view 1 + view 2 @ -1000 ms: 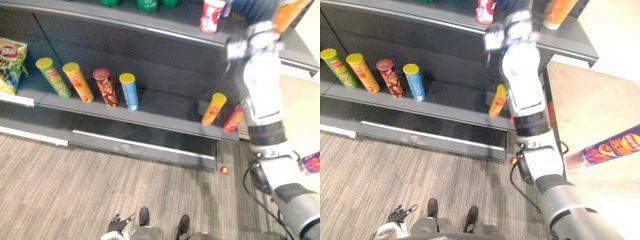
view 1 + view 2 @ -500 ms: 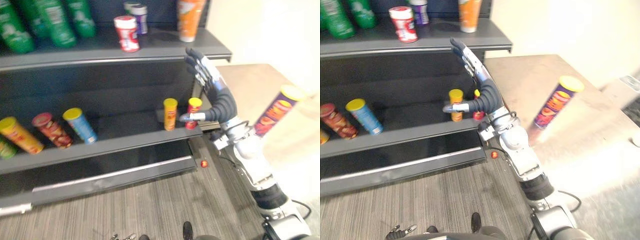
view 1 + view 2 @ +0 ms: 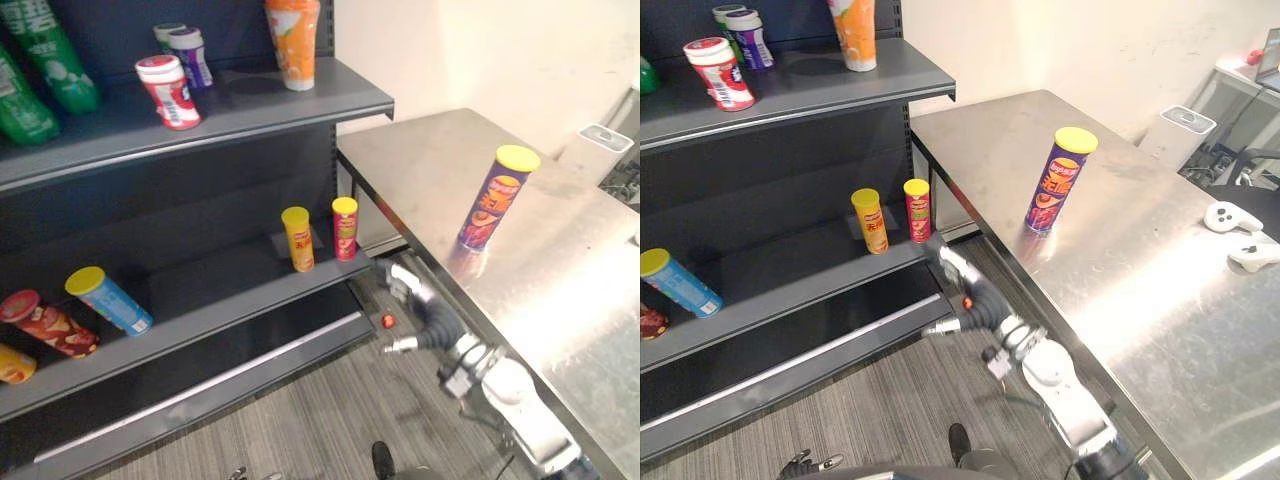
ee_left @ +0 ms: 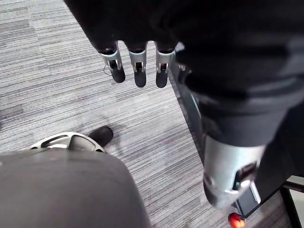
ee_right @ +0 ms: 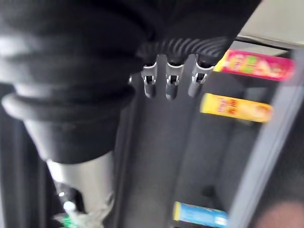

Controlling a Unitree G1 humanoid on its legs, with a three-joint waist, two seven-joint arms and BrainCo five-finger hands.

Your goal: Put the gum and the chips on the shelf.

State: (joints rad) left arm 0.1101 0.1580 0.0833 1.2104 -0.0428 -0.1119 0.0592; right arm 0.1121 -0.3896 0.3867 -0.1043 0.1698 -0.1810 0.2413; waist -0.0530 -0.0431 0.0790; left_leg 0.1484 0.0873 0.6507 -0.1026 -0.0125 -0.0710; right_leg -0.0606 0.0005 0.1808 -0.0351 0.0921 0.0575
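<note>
Left wrist view: the left hand (image 4: 137, 71) hangs empty and straight-fingered over the floor (image 4: 57, 71); the right hand (image 3: 432, 320), empty and loose-fingered, sits low between shelf (image 3: 260, 100) and table (image 3: 430, 160), the chips can (image 3: 495, 197) on the table at its 1 o'clock. Reaching up from below, it could clip the table edge or tip that tall can. Count: two green bottles (image 3: 50, 55), three tubs (image 3: 190, 60) at 11 o'clock, the red-white tub (image 3: 168, 90) likely the gum, one orange pack (image 3: 293, 40), five shelf cans (image 3: 108, 300), one chips can.

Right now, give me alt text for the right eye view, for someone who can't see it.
A purple chips can stands upright on the steel table, untouched. The right hand hangs open and empty, low between table and shelf.
</note>
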